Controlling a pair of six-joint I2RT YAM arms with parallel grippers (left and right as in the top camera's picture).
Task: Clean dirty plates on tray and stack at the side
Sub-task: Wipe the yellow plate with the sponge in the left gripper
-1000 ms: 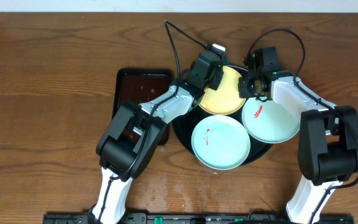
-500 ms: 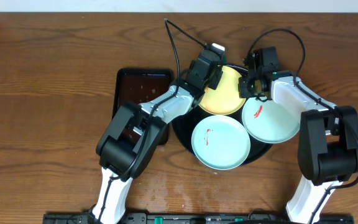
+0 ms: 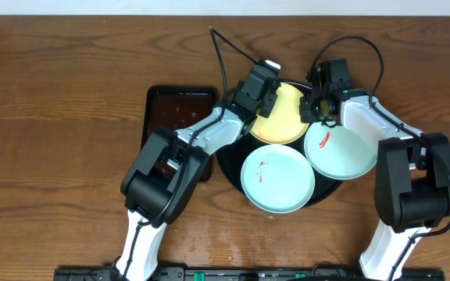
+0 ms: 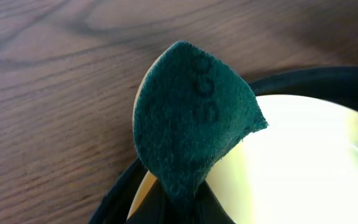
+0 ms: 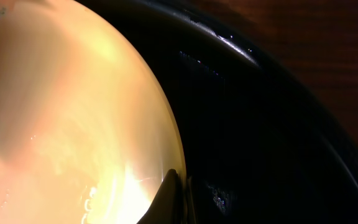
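Yellow plate (image 4: 291,162) rim under left tool (image 4: 179,202) (clamping sponge (image 4: 191,118)).

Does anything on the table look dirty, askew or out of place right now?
Red smears mark the front plate and the right plate, which also seems to overhang the black tray at its rim. Nothing looks spilled or broken.

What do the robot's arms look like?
They look alike. The left arm and the right arm each have smooth white middle sections, chunky black joints and black ends. Thin black cables loop off near the wrists.
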